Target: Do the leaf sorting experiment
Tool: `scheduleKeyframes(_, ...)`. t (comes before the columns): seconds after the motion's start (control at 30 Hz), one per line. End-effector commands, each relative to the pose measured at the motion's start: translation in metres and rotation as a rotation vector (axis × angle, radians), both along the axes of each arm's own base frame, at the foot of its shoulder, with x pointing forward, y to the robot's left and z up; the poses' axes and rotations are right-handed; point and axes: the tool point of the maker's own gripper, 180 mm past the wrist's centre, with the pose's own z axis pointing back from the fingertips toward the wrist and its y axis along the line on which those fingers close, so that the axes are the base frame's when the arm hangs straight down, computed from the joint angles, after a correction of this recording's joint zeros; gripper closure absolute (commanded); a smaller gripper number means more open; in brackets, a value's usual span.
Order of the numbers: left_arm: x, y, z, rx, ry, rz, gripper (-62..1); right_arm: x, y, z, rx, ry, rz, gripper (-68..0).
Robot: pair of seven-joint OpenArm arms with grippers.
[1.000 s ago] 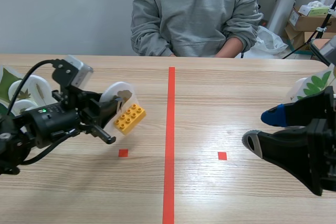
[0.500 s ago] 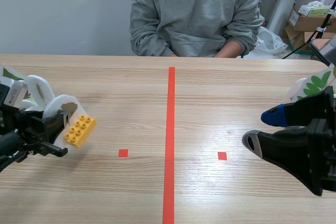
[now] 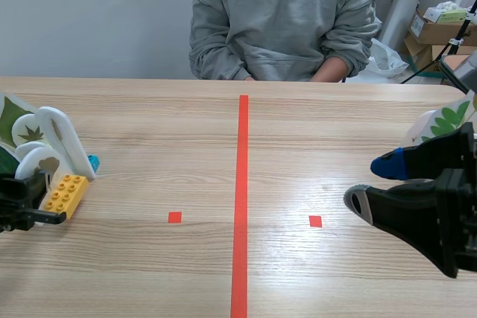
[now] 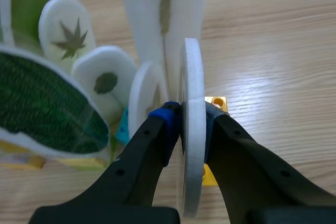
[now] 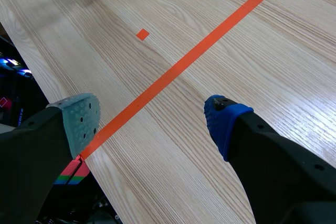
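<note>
Left wrist view: left jaws clenched on white leaf card [image 4: 190,129], seen edge-on.
Scene view: card's yellow brick [image 3: 65,193] base sits at desk [image 3: 298,147] left edge, beside other leaf cards [image 3: 33,133].
Right jaws: wide apart, gripping nothing.

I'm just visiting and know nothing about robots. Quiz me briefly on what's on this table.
1. True or false: the right gripper is open and holds nothing.
2. The left gripper is shut on: A) a thin white foam disc standing on a yellow studded plastic brick; B) a blue cup; C) nothing.
3. On which side of the long orange-red tape line, the robot's left or right, is that brick?
Key: 1 true; 2 A; 3 left.
</note>
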Motion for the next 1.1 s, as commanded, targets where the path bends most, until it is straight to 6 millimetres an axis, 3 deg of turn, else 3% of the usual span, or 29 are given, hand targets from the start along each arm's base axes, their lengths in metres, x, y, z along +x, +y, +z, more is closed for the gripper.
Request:
scheduleKeyframes(0.0,0.003,0.009,0.0,0.004,-0.009,0.034,-4.1,0.004,0.0,0.007,0.012,-0.028,0.005,-41.1)
scheduleKeyframes(0.13,0.004,0.022,-0.009,0.01,0.009,0.073,-4.1,0.004,0.0,0.007,0.012,-0.028,0.005,-41.1)
scheduleKeyframes(0.6,0.026,0.051,-0.012,0.031,0.002,0.17,-4.1,0.004,0.0,0.007,0.012,-0.029,0.005,-41.1)
scheduleKeyframes(0.93,0.025,0.052,-0.015,0.065,0.008,0.157,-4.3,0.004,0.0,0.007,0.012,-0.028,0.005,-41.1)
scheduleKeyframes(1.0,0.025,0.052,-0.015,0.066,0.008,0.157,-7.3,0.004,0.0,0.007,0.012,-0.029,0.005,-41.1)
scheduleKeyframes(1.07,0.025,0.052,-0.015,0.066,0.009,0.157,-15.7,0.004,0.0,0.007,0.012,-0.029,0.005,-41.1)
